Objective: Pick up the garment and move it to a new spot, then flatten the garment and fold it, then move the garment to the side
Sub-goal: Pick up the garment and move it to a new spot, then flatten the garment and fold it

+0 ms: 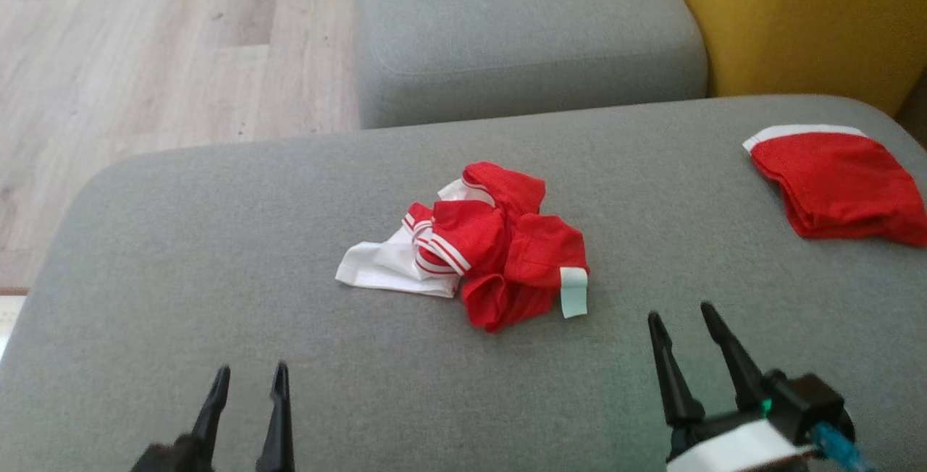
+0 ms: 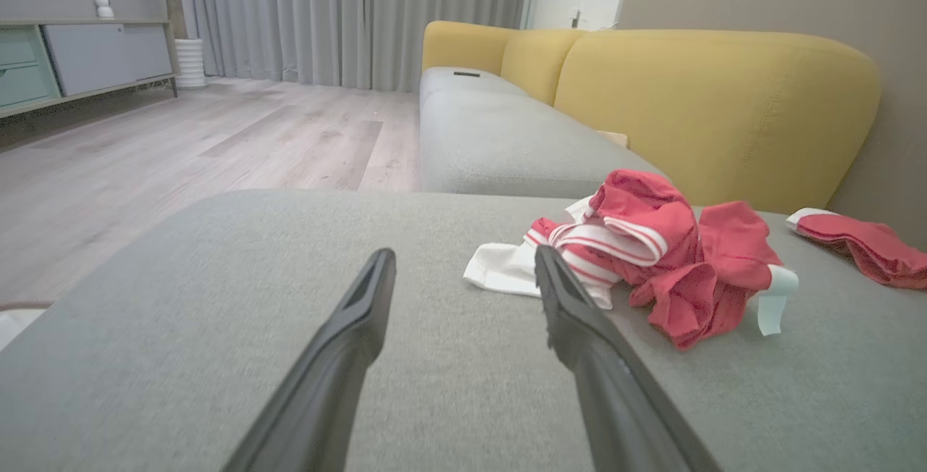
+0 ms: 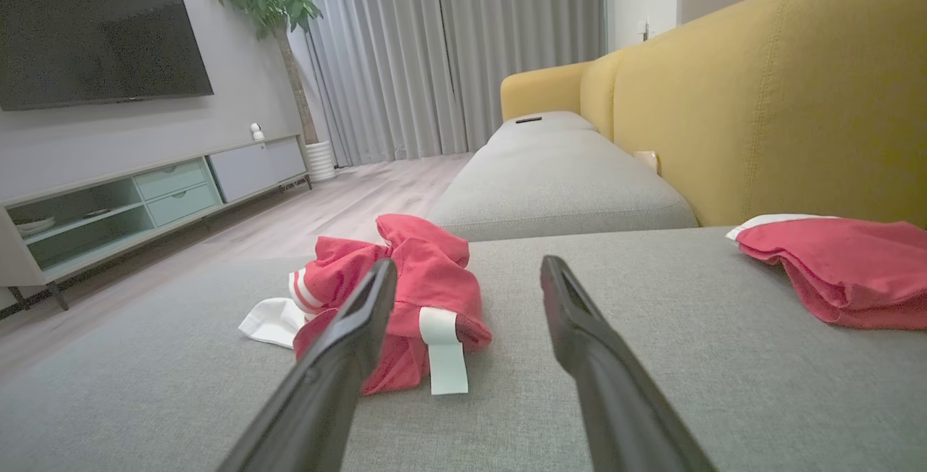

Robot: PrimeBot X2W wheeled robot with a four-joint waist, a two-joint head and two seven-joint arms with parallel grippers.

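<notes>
Head looks down, wrists skim low (all share the garment (image 1: 536,255)).

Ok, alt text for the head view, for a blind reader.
A crumpled red-and-white garment lies on a grey sofa cushion, with the open left gripper and open right gripper near it, not touching. A folded red garment lies at the right.
</notes>
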